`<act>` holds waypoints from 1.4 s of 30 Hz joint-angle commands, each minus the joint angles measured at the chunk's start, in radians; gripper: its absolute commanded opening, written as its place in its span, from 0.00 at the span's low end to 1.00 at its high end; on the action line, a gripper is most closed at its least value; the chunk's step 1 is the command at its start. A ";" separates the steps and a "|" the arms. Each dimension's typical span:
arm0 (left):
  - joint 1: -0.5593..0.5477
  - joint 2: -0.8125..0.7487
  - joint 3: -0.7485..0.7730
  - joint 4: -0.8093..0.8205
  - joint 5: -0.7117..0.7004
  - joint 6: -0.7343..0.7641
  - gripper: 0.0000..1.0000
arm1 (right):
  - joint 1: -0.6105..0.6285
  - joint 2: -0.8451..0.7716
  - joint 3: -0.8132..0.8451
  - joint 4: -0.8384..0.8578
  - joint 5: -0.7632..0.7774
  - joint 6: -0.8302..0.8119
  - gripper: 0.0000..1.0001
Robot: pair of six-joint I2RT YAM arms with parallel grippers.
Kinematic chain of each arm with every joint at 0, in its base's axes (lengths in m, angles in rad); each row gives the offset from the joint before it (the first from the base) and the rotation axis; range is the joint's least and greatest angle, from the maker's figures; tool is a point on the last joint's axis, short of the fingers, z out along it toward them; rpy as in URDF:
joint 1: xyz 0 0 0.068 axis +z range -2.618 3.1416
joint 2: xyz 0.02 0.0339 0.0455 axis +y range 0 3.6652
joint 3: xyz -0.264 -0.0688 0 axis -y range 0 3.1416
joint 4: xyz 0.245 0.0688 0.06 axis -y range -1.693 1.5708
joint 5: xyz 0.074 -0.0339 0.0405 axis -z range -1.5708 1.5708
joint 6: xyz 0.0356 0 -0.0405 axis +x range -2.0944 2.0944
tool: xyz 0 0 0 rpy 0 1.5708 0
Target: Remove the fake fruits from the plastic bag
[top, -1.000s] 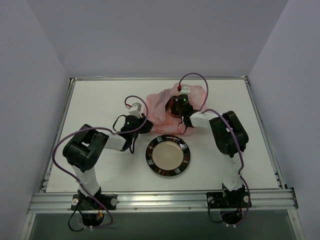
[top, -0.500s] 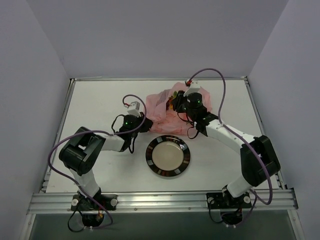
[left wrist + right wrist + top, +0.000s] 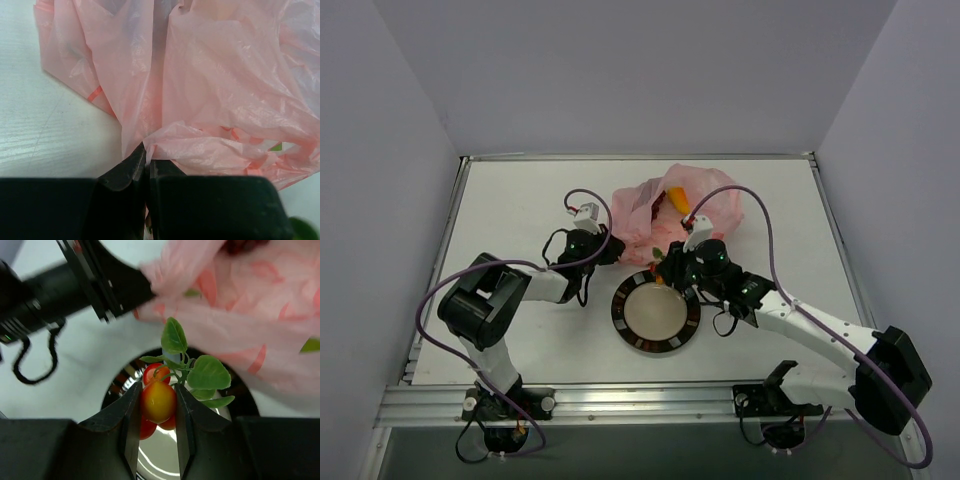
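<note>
**Gripper state.** The right gripper [image 3: 157,390] is clamped on a small red-and-yellow fruit cluster [image 3: 158,405]. One finger bears on each side of the front fruit. The left gripper [image 3: 146,152] is shut on a pinched fold of the pink bag [image 3: 215,85], at the bag's lower left edge in the top view.

**Location of task items.** The held cluster is outside the bag. In the top view it hangs over the upper rim of the plate [image 3: 617,318], at mid-frame. The bag lies on the bench [image 3: 520,200] just above the plate, with its mouth facing the plate. An orange-yellow mango [image 3: 677,198] shows inside the bag, upper centre of the frame.

**Governing relation.** The plate lies directly under the right gripper and extends toward the lower frame. The cluster's long axis runs in line with the fingers. Its leaves [image 3: 207,372] point away from the wrist, toward the bag. A short travel toward the plate centre, followed by release, appears sufficient to set the cluster down. The mango lies up-frame from the right gripper, near but not touching. The right arm is the nearer one and the only one not holding the bag.

**Markings.** No brand, label or readable text is visible. The bag carries small reddish printed marks, which are not legible.
</note>
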 commanded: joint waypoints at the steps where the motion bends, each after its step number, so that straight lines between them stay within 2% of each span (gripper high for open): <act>1: 0.009 -0.037 0.008 0.041 0.009 -0.005 0.02 | 0.051 0.010 -0.054 -0.016 0.005 0.051 0.00; 2: 0.009 -0.038 0.007 0.042 0.009 -0.003 0.02 | 0.062 0.018 -0.057 -0.011 0.012 0.058 0.00; 3: 0.009 -0.040 0.008 0.042 0.009 -0.003 0.02 | 0.071 0.025 -0.052 -0.009 0.012 0.059 0.08; 5: 0.009 -0.042 0.008 0.042 0.010 -0.003 0.02 | 0.096 0.047 -0.038 -0.009 0.008 0.041 0.37; 6: 0.009 -0.042 0.008 0.042 0.012 -0.002 0.02 | 0.100 0.053 -0.020 -0.020 0.012 0.036 0.64; 7: 0.009 -0.043 0.008 0.042 0.013 -0.002 0.02 | 0.102 0.055 -0.009 -0.025 0.012 0.032 0.72; 9: 0.011 -0.045 0.008 0.042 0.013 -0.002 0.02 | 0.100 0.050 0.029 -0.035 0.014 0.003 0.77; 11: 0.009 -0.048 0.008 0.044 0.015 -0.002 0.02 | 0.097 0.039 0.063 -0.043 0.024 -0.019 0.73; 14: 0.009 -0.046 0.007 0.044 0.016 -0.002 0.02 | 0.082 0.064 0.138 -0.043 0.107 -0.077 0.44; 15: 0.009 -0.046 0.008 0.046 0.018 -0.003 0.02 | 0.050 0.087 0.161 -0.042 0.139 -0.114 0.23; 16: 0.009 -0.045 0.007 0.047 0.018 -0.003 0.02 | 0.024 0.143 0.207 -0.042 0.146 -0.126 0.13; 18: 0.011 -0.042 0.007 0.052 0.022 -0.006 0.02 | -0.080 0.214 0.260 -0.042 0.134 -0.136 0.00; 22: 0.009 -0.038 0.005 0.058 0.029 -0.011 0.02 | -0.159 0.424 0.391 -0.042 0.155 -0.189 0.00; 28: 0.009 -0.046 -0.004 0.090 0.041 -0.037 0.02 | -0.182 0.602 0.518 -0.031 0.172 -0.180 0.00; 32: 0.009 -0.072 -0.018 0.114 0.032 -0.046 0.02 | -0.179 0.673 0.514 0.078 0.227 -0.082 0.00; 33: 0.009 -0.075 -0.024 0.116 0.030 -0.046 0.02 | -0.179 0.688 0.497 0.110 0.248 -0.008 0.01; 35: 0.011 -0.081 -0.027 0.118 0.029 -0.045 0.02 | -0.174 0.729 0.474 0.223 0.273 0.066 0.08; 36: 0.009 -0.081 -0.029 0.118 0.029 -0.043 0.02 | -0.176 0.746 0.468 0.251 0.288 0.123 0.16; 38: 0.009 -0.084 -0.030 0.118 0.027 -0.042 0.02 | -0.176 0.789 0.475 0.309 0.316 0.160 0.24; 39: 0.009 -0.084 -0.030 0.118 0.029 -0.042 0.02 | -0.174 0.811 0.480 0.322 0.345 0.180 0.25; 41: 0.009 -0.092 -0.030 0.115 0.029 -0.039 0.02 | -0.176 0.831 0.511 0.346 0.365 0.194 0.33; 42: 0.009 -0.097 -0.030 0.113 0.029 -0.039 0.02 | -0.174 0.848 0.524 0.350 0.376 0.202 0.34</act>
